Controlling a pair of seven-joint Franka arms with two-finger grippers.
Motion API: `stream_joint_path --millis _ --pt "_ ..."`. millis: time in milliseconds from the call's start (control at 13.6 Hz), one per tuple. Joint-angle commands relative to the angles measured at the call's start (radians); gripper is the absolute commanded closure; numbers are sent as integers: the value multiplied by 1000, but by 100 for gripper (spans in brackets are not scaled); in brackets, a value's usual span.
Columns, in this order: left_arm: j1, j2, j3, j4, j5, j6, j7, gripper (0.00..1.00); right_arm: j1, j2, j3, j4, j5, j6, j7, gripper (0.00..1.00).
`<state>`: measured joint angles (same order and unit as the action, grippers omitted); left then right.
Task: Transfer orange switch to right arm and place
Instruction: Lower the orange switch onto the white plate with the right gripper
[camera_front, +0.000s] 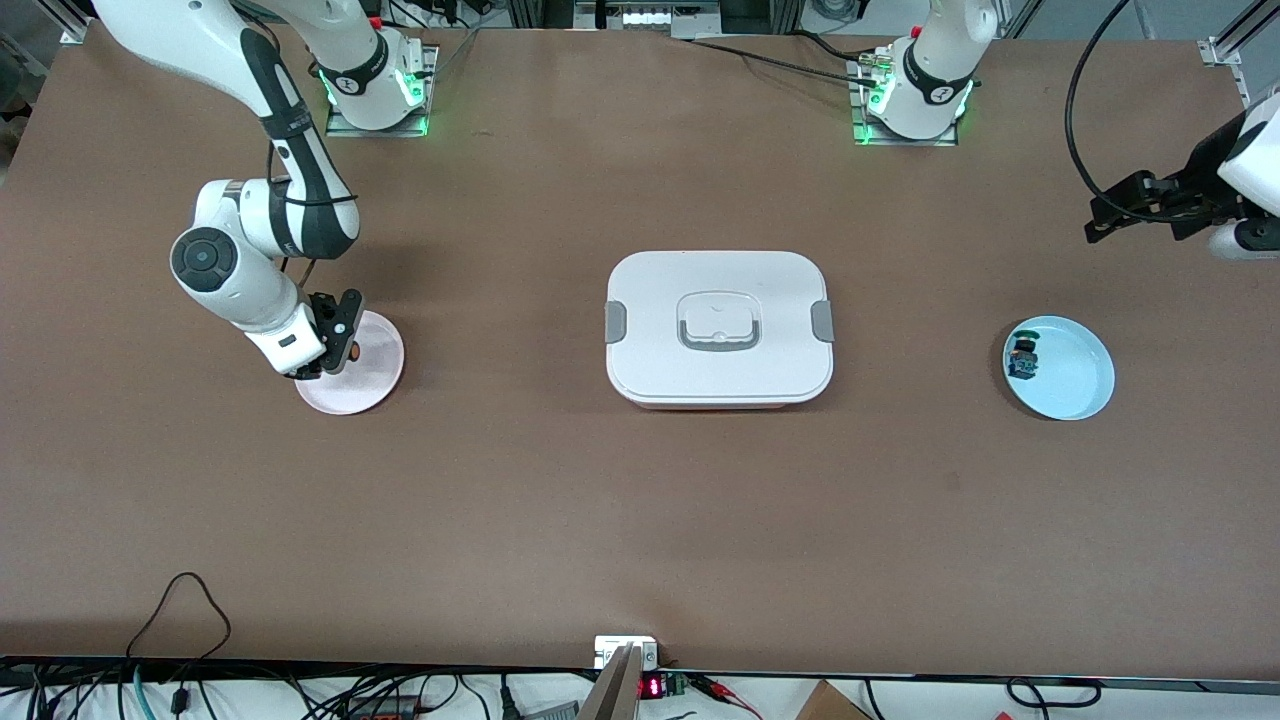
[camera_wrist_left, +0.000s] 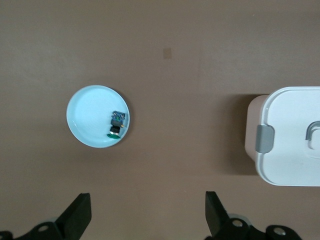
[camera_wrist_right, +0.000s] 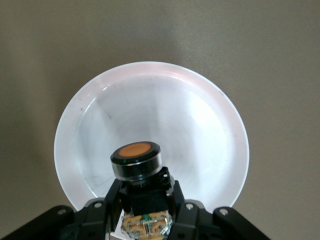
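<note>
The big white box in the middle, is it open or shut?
Shut. The white box's lid lies flat, with grey latches at both ends.

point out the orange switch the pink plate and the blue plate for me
orange switch (camera_wrist_right: 135, 150): right wrist view, on its orange cap.
pink plate (camera_wrist_right: 200, 120): right wrist view, on its bare inner surface.
blue plate (camera_front: 1075, 372): front view, on its bare middle.

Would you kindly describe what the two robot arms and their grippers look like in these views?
Both arms are glossy white with dark grey joint bands, on bases lit green. The right arm has a round dark grey joint cap and a black cable along it; the right gripper is black with slim fingers. The left gripper is black, with angular open-linkage fingers and a looping black cable above it.
</note>
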<state>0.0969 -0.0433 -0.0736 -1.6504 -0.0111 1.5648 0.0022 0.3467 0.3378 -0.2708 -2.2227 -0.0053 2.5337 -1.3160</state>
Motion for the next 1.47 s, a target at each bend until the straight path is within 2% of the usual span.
stream_joint_path --millis 0,294,515,589,662,736,957,1398 --pt "1 17 2 32 26 0 70 0 -2 13 -1 -32 -18 81 -35 100" --pt "-14 17 -29 34 23 -21 62 0 0 44 -1 -63 -18 155 -37 100" --pt "-22 58 -60 61 26 -31 56 0 1 50 1 -75 -18 163 -37 100" --pt "-8 62 -60 76 25 -29 58 0 1 49 1 -75 -18 160 -34 87" --pt "1 66 -48 80 13 -31 59 0 1 47 1 -74 -16 152 -16 14" --pt "12 66 -48 83 13 -31 59 0 1 43 1 -74 -16 152 -18 0" --pt "12 66 -54 81 17 -35 55 0 1 18 1 -74 -16 146 -19 0" --pt "12 74 -57 78 14 -35 44 0 6 -100 1 -5 -5 -33 37 0"
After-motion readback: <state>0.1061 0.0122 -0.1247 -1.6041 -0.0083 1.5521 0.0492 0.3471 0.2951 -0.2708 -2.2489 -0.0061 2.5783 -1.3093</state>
